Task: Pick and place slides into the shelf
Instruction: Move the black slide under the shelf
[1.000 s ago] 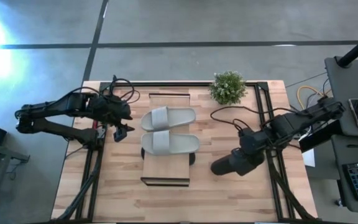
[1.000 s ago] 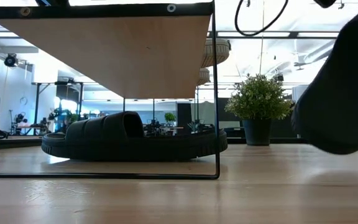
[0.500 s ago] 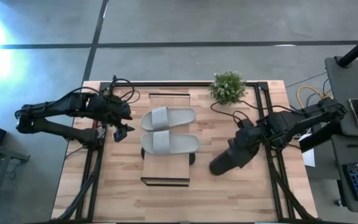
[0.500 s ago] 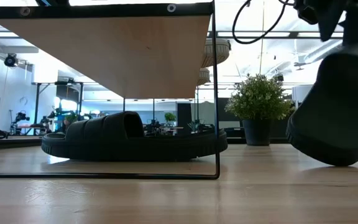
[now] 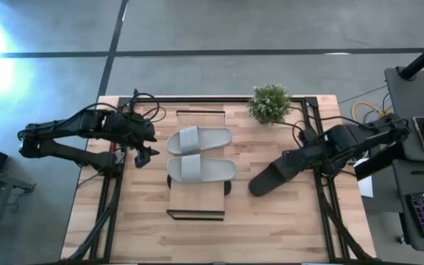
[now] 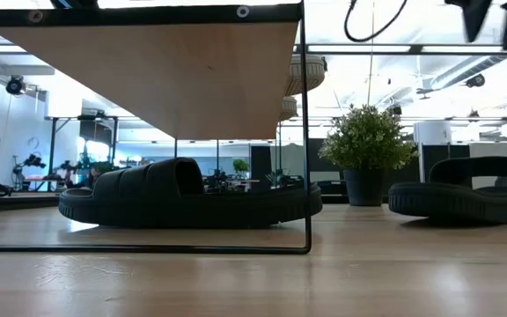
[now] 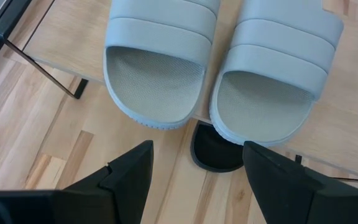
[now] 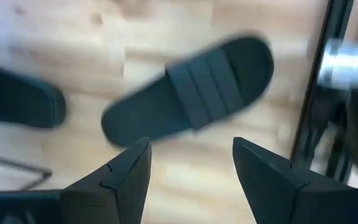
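Observation:
Two light grey slides [image 5: 199,139] [image 5: 201,169] lie side by side on the shelf's [image 5: 196,202] plank top. One black slide [image 6: 183,194] rests on its sole on the table under the shelf. The other black slide [image 5: 271,179] lies flat on the table to the right of the shelf, also shown in the low view [image 6: 469,189] and the right wrist view [image 8: 191,93]. My right gripper [image 8: 191,177] hangs open above this slide, clear of it. My left gripper [image 7: 194,180] is open, left of the shelf, facing the grey slides' [image 7: 160,74] ends.
A potted plant [image 5: 270,102] stands at the table's far edge, right of the shelf. Dark frame rails [image 5: 316,140] run along the table's sides, and cables [image 5: 271,136] trail from the right arm. Bare wood [image 5: 271,228] lies toward the near edge.
My right gripper has opened and let go of the black slide, then risen and drawn back toward the table's far edge, tipping more steeply downward. The slide, held tilted above the table before, now lies flat on its sole right of the shelf.

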